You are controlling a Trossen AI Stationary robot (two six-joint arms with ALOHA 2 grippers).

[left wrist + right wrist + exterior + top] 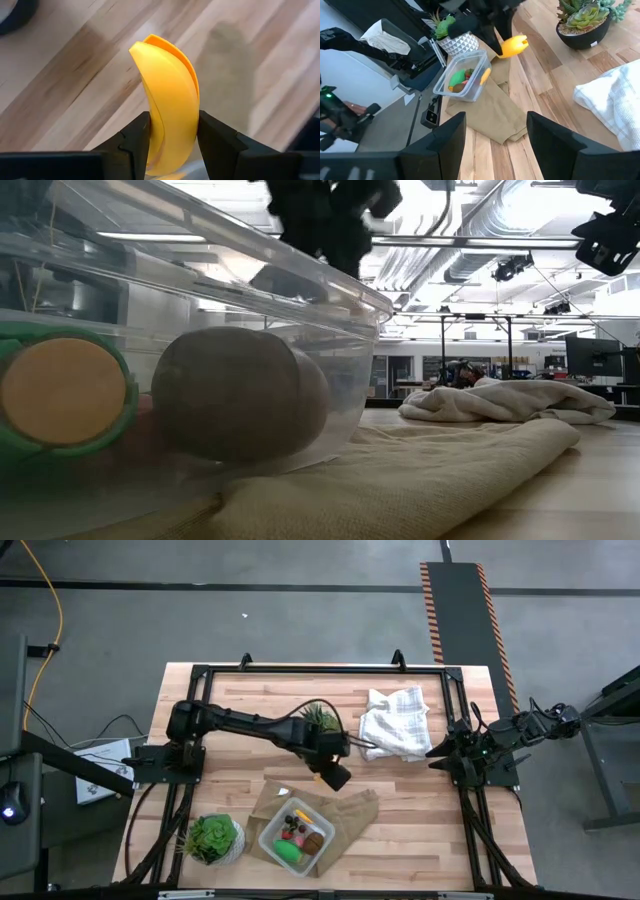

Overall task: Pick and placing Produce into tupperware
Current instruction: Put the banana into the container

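My left gripper (330, 776) hangs over the middle of the table, shut on a yellow toy star fruit, also seen in the right wrist view (514, 46). The clear tupperware (297, 835) stands on a rumpled brown cloth toward the near edge. In it lie a green oval (288, 852), a red strawberry (287, 834), a brown kiwi (235, 392) and a yellow-orange piece (302, 812). My right gripper (495, 135) waits open at the right edge, touching nothing. My left gripper pinches the star fruit's two flat sides (172, 135) between its two fingers (135, 142), toward one end of it. The fingers come from above, slanting down. The star fruit's free end (150, 45) sticks out past the fingertips. The star fruit is lifted clear of the table.
A spiky green potted plant (320, 720) stands just beyond the left gripper. A white cloth (395, 722) lies at the back right. A leafy plant in a white pot (213, 838) stands left of the tupperware. Bare wood shows right of the brown cloth.
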